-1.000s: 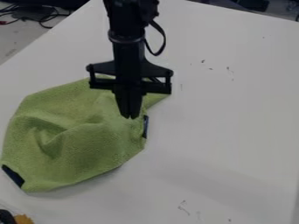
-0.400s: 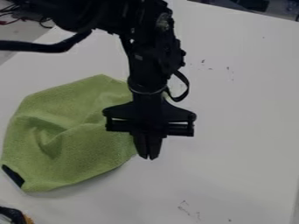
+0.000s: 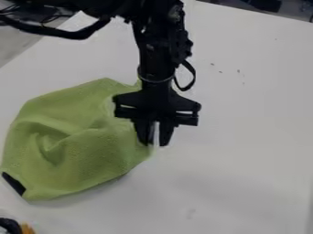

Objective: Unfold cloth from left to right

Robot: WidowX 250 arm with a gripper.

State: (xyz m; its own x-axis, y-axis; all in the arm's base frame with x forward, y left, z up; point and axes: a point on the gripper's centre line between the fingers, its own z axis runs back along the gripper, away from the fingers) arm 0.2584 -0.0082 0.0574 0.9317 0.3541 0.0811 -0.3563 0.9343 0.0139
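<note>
The black gripper (image 3: pixel 155 143) hangs over the right edge of the green cloth (image 3: pixel 92 151), near the middle of the view. Its two fingers stand apart, one over the cloth's edge and the other over the white table just to the right. The cloth lies rumpled on the left half, with a raised fold near its middle and a dark patch at its lower left corner. Part of the cloth's right side is hidden behind the gripper.
The white table (image 3: pixel 245 137) extends to the right and front of the cloth. A black and orange object (image 3: pixel 13 226) sits at the lower left corner. Cables lie beyond the table's edge at the upper left.
The gripper has moved right and down from over the cloth, then slightly back up, and its fingers have opened. The cloth lies as before.
</note>
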